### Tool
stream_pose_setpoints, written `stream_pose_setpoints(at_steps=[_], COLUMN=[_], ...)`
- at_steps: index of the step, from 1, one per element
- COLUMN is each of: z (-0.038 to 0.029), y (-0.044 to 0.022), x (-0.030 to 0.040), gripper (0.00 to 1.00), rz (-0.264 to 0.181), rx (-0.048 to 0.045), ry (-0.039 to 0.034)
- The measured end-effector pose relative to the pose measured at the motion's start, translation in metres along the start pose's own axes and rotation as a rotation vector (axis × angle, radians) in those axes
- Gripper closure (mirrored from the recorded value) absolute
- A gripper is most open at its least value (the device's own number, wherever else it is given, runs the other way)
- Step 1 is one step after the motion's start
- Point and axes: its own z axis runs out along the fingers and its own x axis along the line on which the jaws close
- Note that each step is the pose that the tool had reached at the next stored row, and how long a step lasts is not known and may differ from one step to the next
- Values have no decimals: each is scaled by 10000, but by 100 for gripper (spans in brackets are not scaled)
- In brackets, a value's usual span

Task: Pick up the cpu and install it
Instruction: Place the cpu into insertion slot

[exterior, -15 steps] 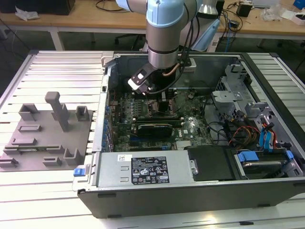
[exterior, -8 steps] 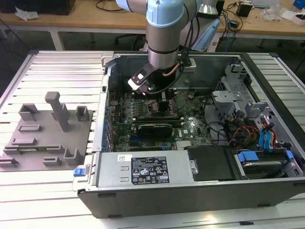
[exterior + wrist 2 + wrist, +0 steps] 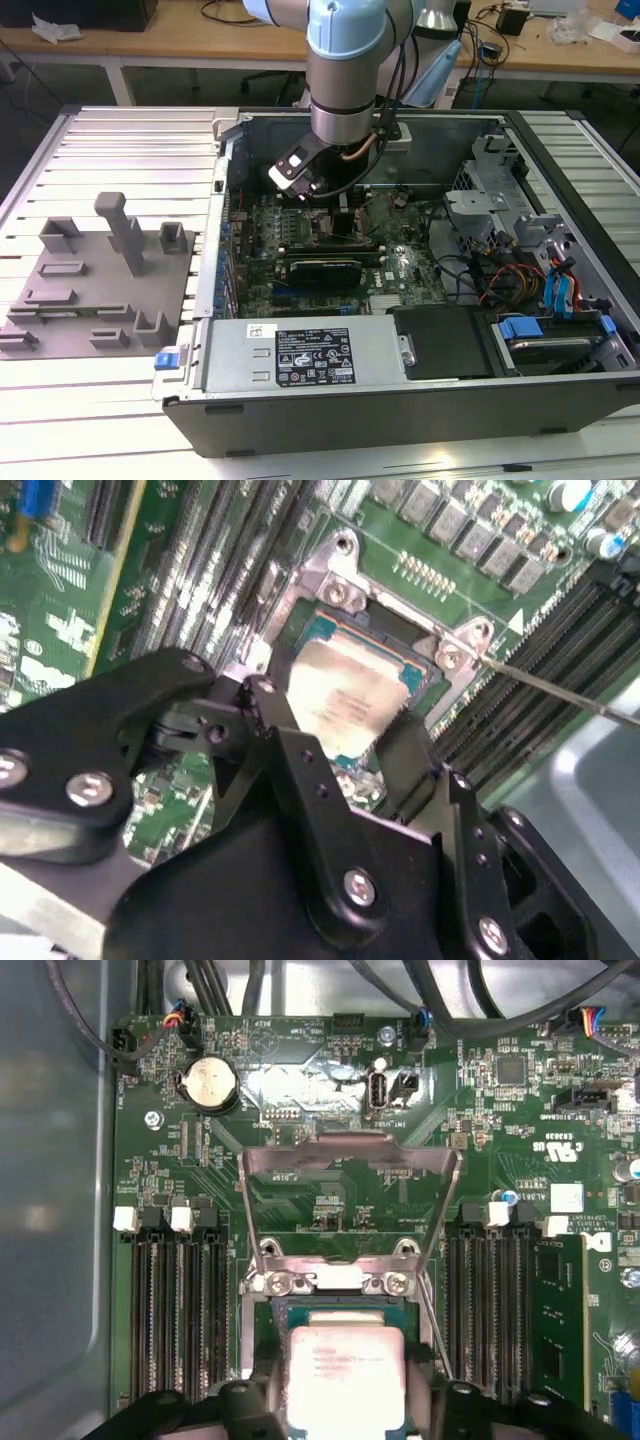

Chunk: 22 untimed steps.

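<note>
So the cpu [image 3: 345, 1375] is sitting down in the open socket [image 3: 340, 580] on the motherboard [image 3: 300, 1050], with the metal load plate [image 3: 345, 1155] flipped up. The gripper [image 3: 340, 735] has its two black fingers [image 3: 275, 725] pinched on opposite edges of the chip.

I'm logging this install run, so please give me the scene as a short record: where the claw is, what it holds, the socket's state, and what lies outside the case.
arm: reaches down into the open computer case
claw: closed on two opposite sides of the cpu
cpu: metal top up, at the socket; cannot tell whether it is fully seated
socket: uncovered
retention frame: swung open, clear of the cpu
grey fixture plate: outside the case, on the exterior view's left
</note>
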Motion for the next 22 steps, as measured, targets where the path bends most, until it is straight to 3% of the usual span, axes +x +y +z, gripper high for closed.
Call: stream_pose_setpoints(at_steps=[1, 3, 8, 18, 20, 22], z=[-1, -3, -9, -9, -8, -8], y=[0, -1, 0, 1, 1, 1], x=[-1, -2, -1, -2, -2, -2], gripper=[38, 38, 38, 38, 31, 31], rz=[-1, 1, 9, 10, 9, 9], rx=[3, 5, 6, 6, 5, 6], ry=[-5, 0, 152, 157, 157, 158])
